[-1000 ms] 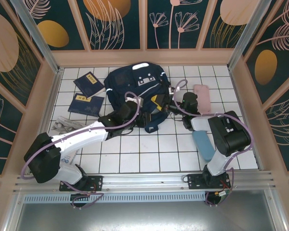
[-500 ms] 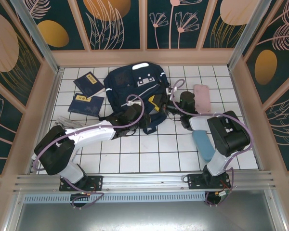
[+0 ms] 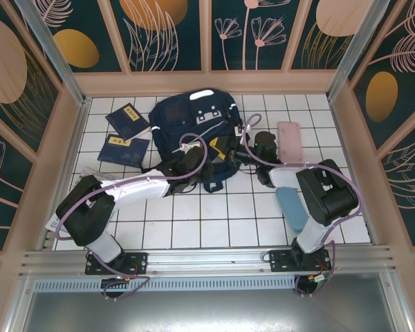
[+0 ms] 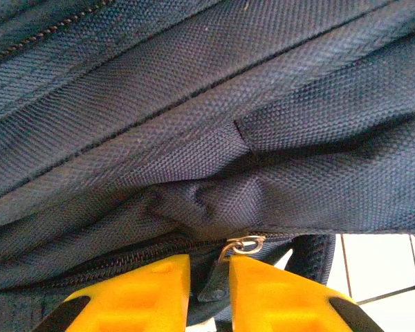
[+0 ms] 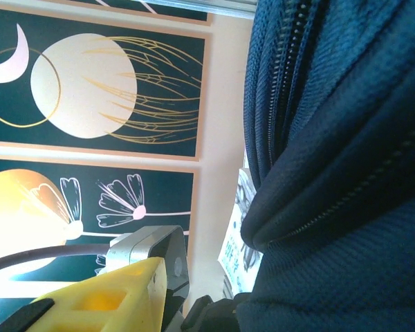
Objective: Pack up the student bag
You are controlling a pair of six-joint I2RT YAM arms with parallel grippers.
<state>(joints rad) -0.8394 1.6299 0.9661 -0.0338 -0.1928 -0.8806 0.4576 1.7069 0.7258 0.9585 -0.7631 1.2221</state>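
At the woven student bag (image 3: 194,114), left tool (image 4: 209,268) and right tool (image 3: 236,153): grasp unclear.

Left jaws narrowed and moved down at the student bag (image 3: 194,119).

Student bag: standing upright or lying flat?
Lying flat. From above, the student bag spreads across the tiled table, its white patch facing up.

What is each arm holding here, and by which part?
Left jaws straddle the zipper pull of the student bag; right jaws sit against its fabric. Neither grip can be confirmed.
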